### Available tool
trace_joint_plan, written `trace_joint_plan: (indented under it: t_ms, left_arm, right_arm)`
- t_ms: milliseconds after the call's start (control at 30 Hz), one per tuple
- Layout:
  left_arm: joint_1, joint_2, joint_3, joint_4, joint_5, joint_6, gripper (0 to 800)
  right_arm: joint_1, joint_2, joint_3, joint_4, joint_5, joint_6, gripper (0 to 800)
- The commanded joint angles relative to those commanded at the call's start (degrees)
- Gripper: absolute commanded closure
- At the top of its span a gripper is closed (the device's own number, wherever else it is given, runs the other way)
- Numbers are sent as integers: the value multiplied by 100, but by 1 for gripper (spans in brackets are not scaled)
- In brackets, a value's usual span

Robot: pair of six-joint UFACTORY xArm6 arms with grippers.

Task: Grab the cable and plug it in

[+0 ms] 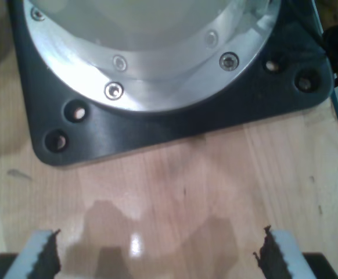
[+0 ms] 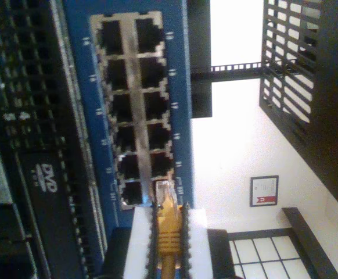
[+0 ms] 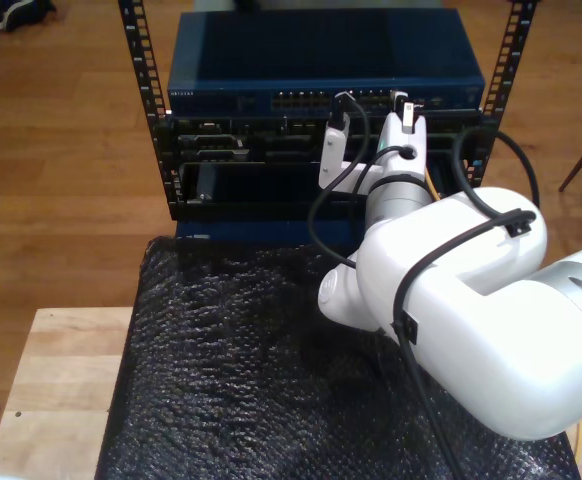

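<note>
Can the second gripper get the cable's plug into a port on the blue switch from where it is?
Probably yes. My second gripper holds the cable with its plug pointing at the blue switch, close by an open port, nothing between.

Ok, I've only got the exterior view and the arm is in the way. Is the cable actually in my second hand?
Observer: Yes, the second hand is shut on the yellow cable, just behind its clear plug.
Operator: Is the plug in a port?
Observer: Not seated, as far as I can see. Its tip sits at the end of the port block on the blue switch, just in front of it.
Operator: And my first hand?
Observer: The first hand is open and holds nothing. It hangs over a wooden table, facing a black base plate.
</note>
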Motion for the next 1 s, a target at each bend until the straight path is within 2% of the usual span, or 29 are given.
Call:
trace_joint_plan:
  t_ms: [1000]
  left_arm:
    - [0,0,0,0,0,0,0]
  right_arm:
    - [-18,35,-79,0,35,18,800]
